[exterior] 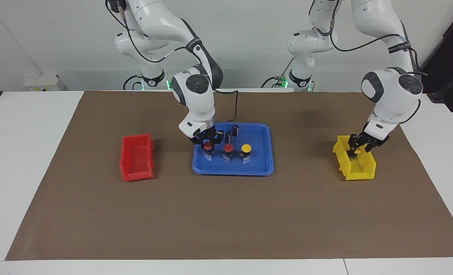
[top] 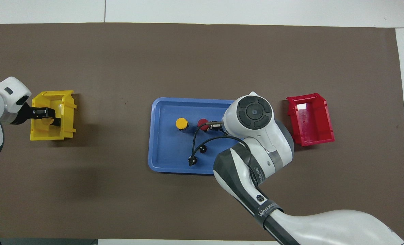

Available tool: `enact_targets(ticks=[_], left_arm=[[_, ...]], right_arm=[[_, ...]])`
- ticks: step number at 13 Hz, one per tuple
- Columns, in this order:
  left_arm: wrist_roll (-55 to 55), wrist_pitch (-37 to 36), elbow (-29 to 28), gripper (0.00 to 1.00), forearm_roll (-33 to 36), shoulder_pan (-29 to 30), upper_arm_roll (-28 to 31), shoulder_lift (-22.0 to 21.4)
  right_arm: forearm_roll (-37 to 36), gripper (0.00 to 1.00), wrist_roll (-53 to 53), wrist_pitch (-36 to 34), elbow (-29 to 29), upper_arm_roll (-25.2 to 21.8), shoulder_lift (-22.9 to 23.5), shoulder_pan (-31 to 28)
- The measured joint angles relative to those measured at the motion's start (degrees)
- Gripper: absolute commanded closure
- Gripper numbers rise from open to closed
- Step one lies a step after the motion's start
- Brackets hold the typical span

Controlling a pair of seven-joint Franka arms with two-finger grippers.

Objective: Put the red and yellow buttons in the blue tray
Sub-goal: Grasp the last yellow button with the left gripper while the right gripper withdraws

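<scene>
Jaws of right gripper (exterior: pixel 208 146) opening around red button (exterior: pixel 208 146) inside blue tray (exterior: pixel 262 168); left gripper (exterior: pixel 357 151) jaws grip yellow button (exterior: pixel 357 151) in yellow bin (exterior: pixel 363 173).

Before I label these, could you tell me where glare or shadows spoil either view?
Overhead view: white glare inside the red bin; the right arm hides one red button in the blue tray. Facing view: no glare, only soft shadows on the brown mat beside the yellow bin.

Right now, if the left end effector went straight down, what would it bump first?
Probably the yellow button between its fingers. The left end effector points down into the yellow bin, and under the button is the bin's floor. How deep it sits is hard to judge.
</scene>
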Motion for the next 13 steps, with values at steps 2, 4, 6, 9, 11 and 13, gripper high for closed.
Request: enact_targets(ticks=[2, 4, 6, 9, 11, 13], left_arm=[[0.0, 2.3, -1.5, 0.99, 0.0, 0.0, 0.0, 0.1], [-0.3, 3.2, -1.9, 0.99, 0.0, 0.0, -0.1, 0.6], [-0.3, 0.9, 0.4, 0.99, 0.1, 0.0, -0.3, 0.8], [-1.9, -15.2, 14.4, 0.99, 6.8, -1.5, -0.9, 0.7], [-8.0, -22.2, 21.1, 0.99, 7.9, -5.5, -1.3, 0.6], [-19.3, -22.4, 20.7, 0.99, 7.8, -12.4, -1.8, 0.8]], right_arm=[[-0.2, 0.0, 0.0, -0.1, 0.1, -0.2, 0.0, 0.0], [-0.5, 0.0, 0.0, -3.4, 2.3, -0.9, -0.6, -0.8], [-1.0, 0.0, 0.0, -11.5, 7.9, -1.1, -2.6, -4.8], [-1.2, 0.0, -1.4, -23.3, 14.5, -1.2, -7.4, -12.1], [-1.2, 0.0, -8.1, -29.2, 15.6, -1.3, -11.5, -17.5], [-1.0, 0.0, -15.3, -34.5, 15.9, -1.4, -15.5, -23.0]])
